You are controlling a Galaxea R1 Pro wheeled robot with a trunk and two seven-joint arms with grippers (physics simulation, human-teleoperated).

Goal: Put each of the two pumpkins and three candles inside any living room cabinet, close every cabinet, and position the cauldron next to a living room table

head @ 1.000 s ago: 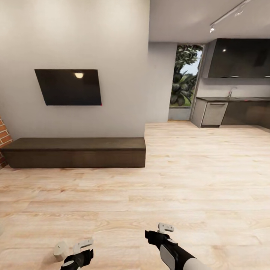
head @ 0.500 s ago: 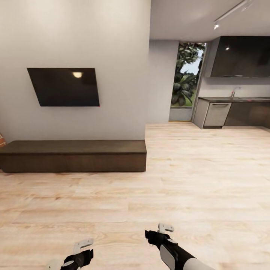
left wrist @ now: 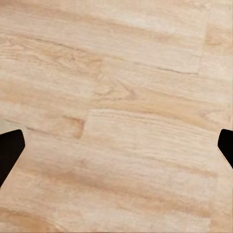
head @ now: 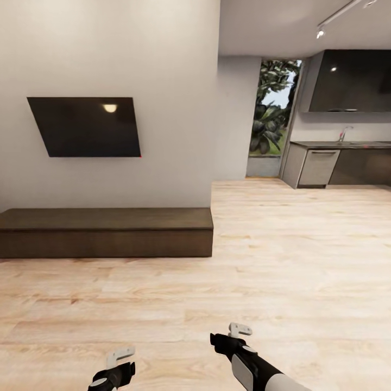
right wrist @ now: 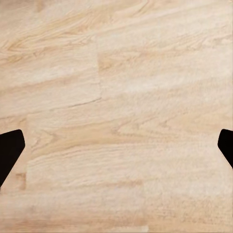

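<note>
Cabinet (head: 106,232) sits ahead-left in the head view: low, long, dark brown, flush against the grey wall, front panels flat and shut. Its top is bare. A dark TV (head: 84,127) hangs on the wall above it, tilted, with a lamp glare on the screen.

Light wood plank floor (head: 271,271) runs from the robot to the cabinet front, open floor between them.

Right of the wall corner the room opens into a kitchen: dark upper cupboards (head: 350,81), a dark surface (head: 339,145) with a tap, a grey dishwasher front (head: 318,168) below it. A tall window (head: 274,117) with greenery outside stands between the wall corner and the kitchen units. Track lights (head: 320,32) on the ceiling.

Left tool (head: 120,357) is low at the bottom edge of the head view, over floor. Left wrist view: two dark fingertips (left wrist: 10,150) at opposite edges of the frame, wide apart, planks between them, gripping nothing.

Right tool (head: 239,329) is a bit further forward, also over bare floor, well short of the cabinet. Right wrist view: fingertips (right wrist: 10,148) at the two edges, spread wide, empty, planks between.

Both arms point roughly forward, the black-and-white right forearm (head: 255,372) running out of the bottom of the frame.
</note>
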